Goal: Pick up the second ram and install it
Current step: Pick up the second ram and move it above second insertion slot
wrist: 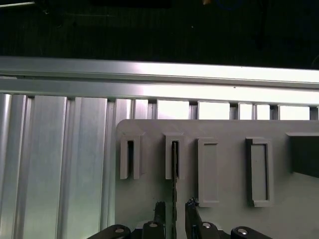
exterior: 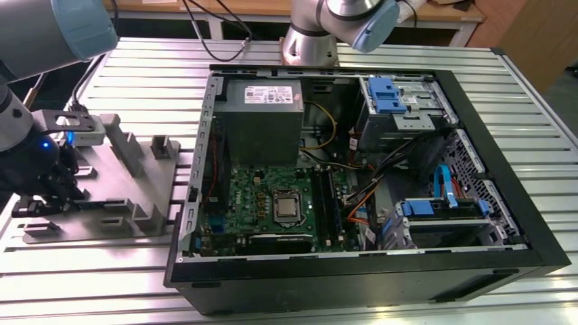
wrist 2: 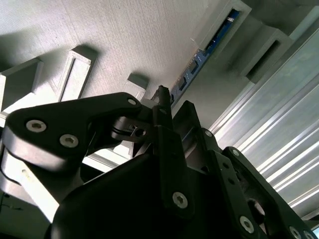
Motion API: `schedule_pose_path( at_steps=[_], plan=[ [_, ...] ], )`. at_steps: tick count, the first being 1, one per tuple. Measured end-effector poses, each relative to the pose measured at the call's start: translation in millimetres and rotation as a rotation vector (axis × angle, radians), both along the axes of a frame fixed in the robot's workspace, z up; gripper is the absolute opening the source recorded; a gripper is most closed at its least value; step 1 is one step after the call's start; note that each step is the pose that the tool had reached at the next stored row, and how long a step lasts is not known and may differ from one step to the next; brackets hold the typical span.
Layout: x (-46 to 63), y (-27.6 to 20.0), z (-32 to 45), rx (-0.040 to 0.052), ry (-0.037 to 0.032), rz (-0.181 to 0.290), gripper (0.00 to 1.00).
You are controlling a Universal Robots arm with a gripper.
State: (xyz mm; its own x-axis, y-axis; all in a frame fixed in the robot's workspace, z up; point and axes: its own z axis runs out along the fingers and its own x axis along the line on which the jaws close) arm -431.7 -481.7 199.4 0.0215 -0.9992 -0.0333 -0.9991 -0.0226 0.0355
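The second ram (wrist: 174, 164) stands on edge in a slot of the grey holder tray (wrist: 224, 129). In the second wrist view it is a thin blue strip (wrist 2: 202, 57) running along that slot. My gripper (wrist: 175, 205) is low over the tray and open. Its fingertips (wrist: 159, 209) straddle the strip with a small gap on each side. In the exterior view the gripper (exterior: 40, 196) hangs over the near corner of the tray (exterior: 118, 217) at that view's left, apart from the open computer case. The green motherboard (exterior: 271, 203) lies inside the case.
The tray has several raised slot blocks (wrist: 256, 172) beside the ram's slot. The ribbed aluminium table (exterior: 135, 61) carries the tray and the black case (exterior: 380, 271). In the case are a power supply (exterior: 262, 108), drive cages with blue clips (exterior: 393, 95) and loose cables (exterior: 361, 196).
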Motion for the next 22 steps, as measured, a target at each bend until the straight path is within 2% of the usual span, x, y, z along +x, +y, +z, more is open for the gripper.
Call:
schedule_pose_path(
  at_steps=[12, 14, 15, 22],
  plan=[
    [0.0, 0.0, -1.4, 0.0008, -0.0005, 0.000, 0.30],
    [0.0, 0.0, -1.4, 0.0007, -0.0004, 0.000, 0.29],
    [0.0, 0.0, -1.5, 0.0008, -0.0005, 0.000, 0.22],
    [0.0, 0.0, -0.4, 0.0010, -0.0008, 0.000, 0.22]
  ],
)
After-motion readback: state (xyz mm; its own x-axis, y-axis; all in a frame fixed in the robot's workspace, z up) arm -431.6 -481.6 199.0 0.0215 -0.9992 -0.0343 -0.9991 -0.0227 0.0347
